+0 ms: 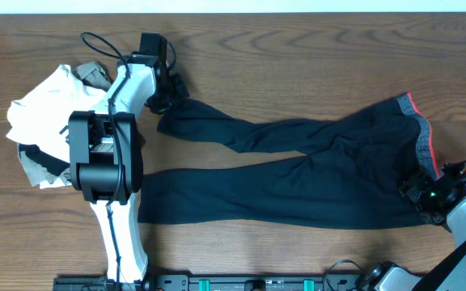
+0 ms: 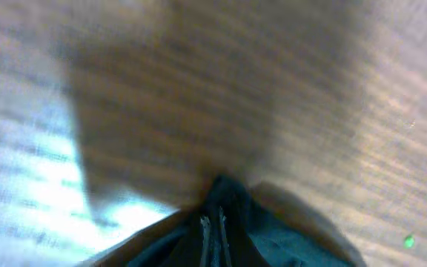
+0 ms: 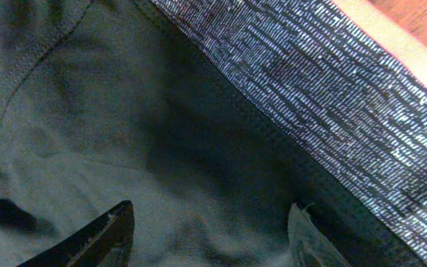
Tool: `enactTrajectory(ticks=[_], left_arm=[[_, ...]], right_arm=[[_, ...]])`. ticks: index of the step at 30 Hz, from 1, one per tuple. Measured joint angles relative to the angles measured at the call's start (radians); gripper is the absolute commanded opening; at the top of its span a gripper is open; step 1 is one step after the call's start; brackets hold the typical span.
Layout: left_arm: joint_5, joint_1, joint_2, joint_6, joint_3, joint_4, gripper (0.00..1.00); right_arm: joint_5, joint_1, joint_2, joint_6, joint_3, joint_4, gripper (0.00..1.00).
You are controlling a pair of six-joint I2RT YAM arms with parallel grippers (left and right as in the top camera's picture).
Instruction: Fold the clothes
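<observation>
Starting the first fold, by my read: the table (image 1: 298, 40) is carrying the pants (image 1: 298, 182) spread flat, both legs running away from the waistband (image 1: 421, 137), nothing doubled over yet; a white T-shirt (image 1: 43, 101) and an olive garment (image 1: 95, 74) are sitting in a heap past the leg ends, well apart from the waistband, not part of this job; the left gripper (image 1: 167, 103) is clamping tight on the cuff of the far leg, at the end opposite the waistband, and its wrist view is showing black fabric pinched between the fingers (image 2: 215, 226); the right gripper (image 1: 421, 192) is hovering right at the waistband's near corner, jaws standing wide, fingers (image 3: 102, 237) straddling black cloth just beside the grey band, gripping nothing.

Next move is probably calling for the right jaws closing on the waistband edge, then the left carrying its cuff toward the waistband; thin stretchy fabric is likely dragging and bunching, so lifting clear first.

Containers: none showing in any view.
</observation>
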Motion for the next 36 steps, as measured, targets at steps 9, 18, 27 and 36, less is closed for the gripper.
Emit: enactTrajectory(ticks=[9,18,27,36], left_arm=[[-0.032,0.000,-0.155,0.018,0.048,-0.196,0.06],[-0.102,0.000,-0.326,0.018,0.083,-0.364,0.06],[-0.259,0.000,-0.323,0.018,0.073,-0.327,0.06],[-0.281,0.000,-0.323,-0.026,0.073,-0.316,0.06]], right_arm=[[0.000,0.000,0.000,0.000,0.000,0.000,0.65],[-0.001,0.000,0.000,0.000,0.000,-0.001,0.65],[-0.006,0.000,0.000,0.000,0.000,-0.006,0.65],[-0.006,0.000,0.000,-0.004,0.000,-0.010,0.66]])
